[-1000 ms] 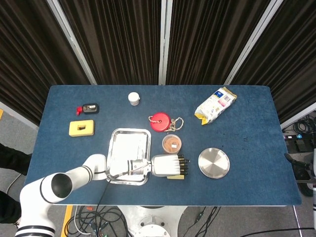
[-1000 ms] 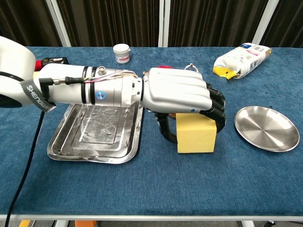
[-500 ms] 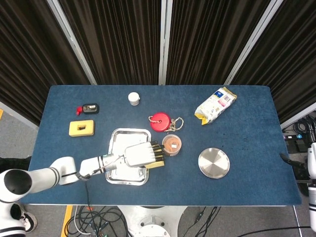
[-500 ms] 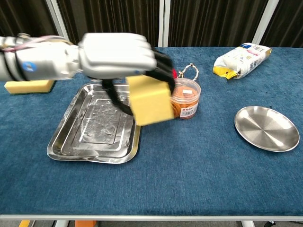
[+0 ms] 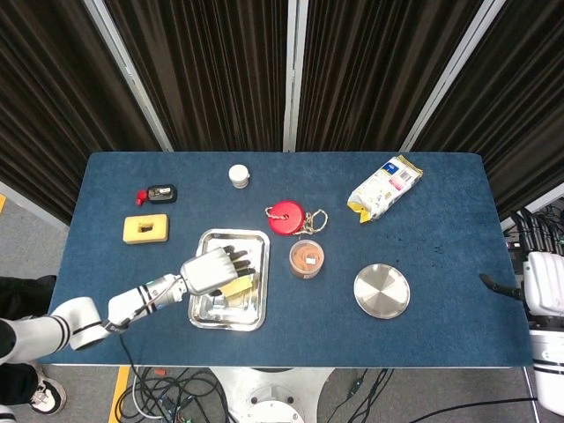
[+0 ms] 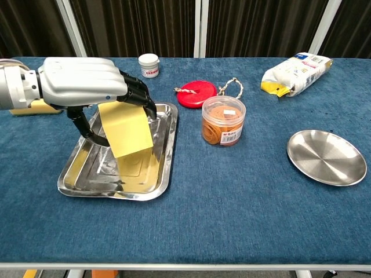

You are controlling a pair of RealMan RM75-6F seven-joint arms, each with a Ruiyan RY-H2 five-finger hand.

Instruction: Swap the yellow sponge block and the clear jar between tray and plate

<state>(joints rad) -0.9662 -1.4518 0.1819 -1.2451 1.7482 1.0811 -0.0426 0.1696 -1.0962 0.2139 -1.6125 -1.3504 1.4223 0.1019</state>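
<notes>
Since the earlier frames the left hand had carried the yellow sponge block leftward from beside the clear jar to over the tray, gripping it from above with fingers curled round its top; the block hung tilted, perhaps not yet touching the tray floor. That half of the swap looked nearly done, with the jar on the cloth between tray and plate. There were two blocks, two jars, one tray, one plate. The right hand showed at the right edge; its fingers could not be made out
</notes>
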